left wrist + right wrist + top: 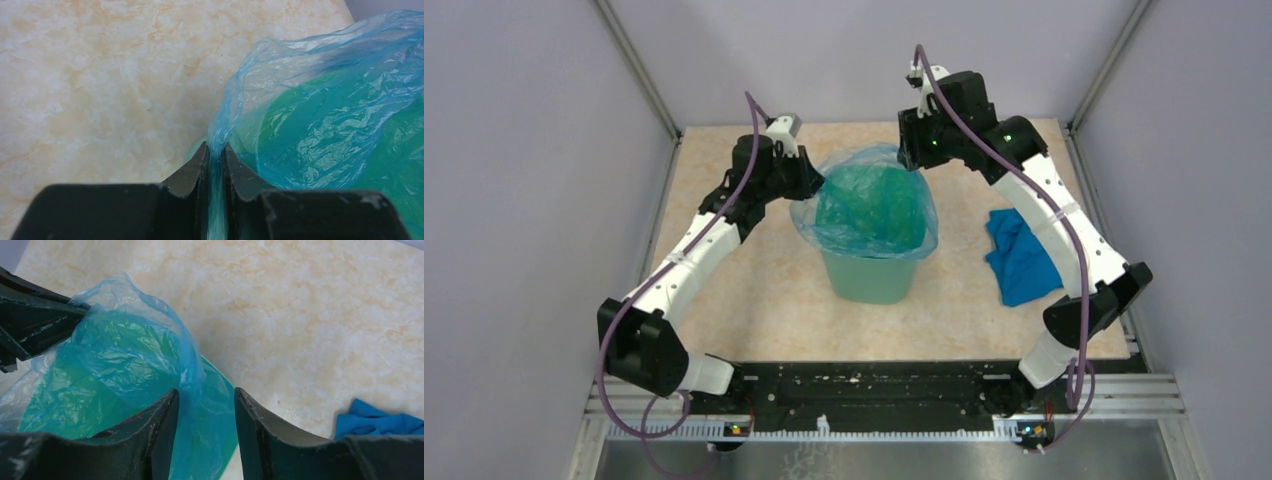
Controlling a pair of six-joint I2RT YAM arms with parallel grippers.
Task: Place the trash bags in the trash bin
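The mint-green trash bin (pixel 869 275) stands mid-table. The light blue trash bag (pixel 864 205) lies over and inside its mouth, its film draped round the rim. My left gripper (pixel 816 183) is at the bin's left rim, shut on a pinch of the bag's edge (pixel 216 150). My right gripper (pixel 911 160) is at the bin's far right rim, open, its fingers (pixel 162 412) straddling a fold of the bag (pixel 192 385) and the bin's rim (pixel 227 405). The bin's inside shows green through the film (pixel 350 140).
A crumpled blue cloth (pixel 1021 255) lies on the table right of the bin, under the right arm; its corner shows in the right wrist view (pixel 380 420). Grey walls close in the marbled beige table (pixel 754 300) on the left, right and back.
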